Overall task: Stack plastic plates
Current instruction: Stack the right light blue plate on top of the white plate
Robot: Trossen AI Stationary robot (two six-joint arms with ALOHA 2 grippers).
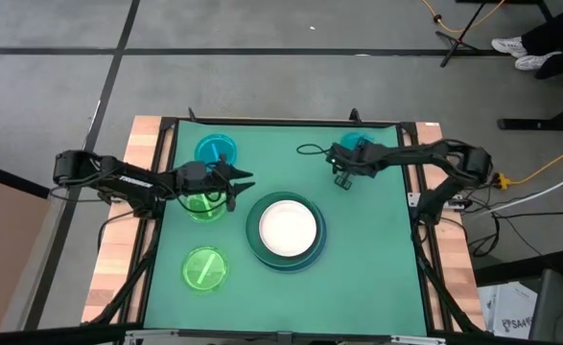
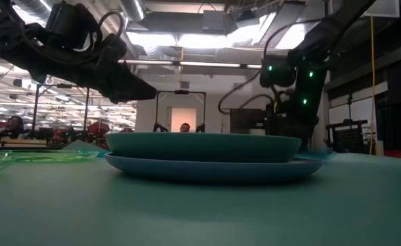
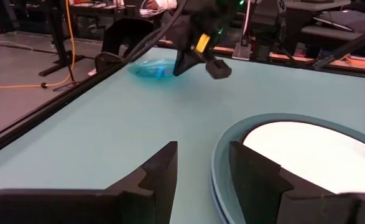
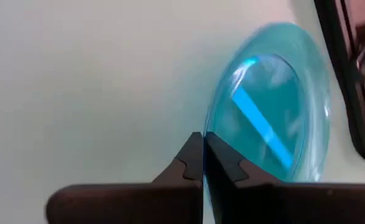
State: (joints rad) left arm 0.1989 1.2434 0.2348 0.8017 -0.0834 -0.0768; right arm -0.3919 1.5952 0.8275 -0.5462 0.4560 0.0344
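The left gripper [image 1: 238,180] hovers with fingers narrowly apart beside the stack of large plates topped by a round white plastic plate [image 1: 288,226], above a small lime-green plate [image 1: 204,204]. Farther off, the right gripper [image 4: 204,163] pinches a small translucent cyan plate [image 4: 275,106] by its rim near the table's far corner; that plate is largely hidden from above.

Grey floor [image 1: 262,67] crossed by dark seam lines. Table: green mat [image 1: 358,278], wooden edges [image 1: 113,259], black frame. Yellow cable [image 1: 550,163] trailing on floor at right. Seated person's white shoes [image 1: 521,53] at far corner. Beyond: open workshop, ceiling striplights [image 2: 186,41], ducting, lit doorway [image 2: 184,117].
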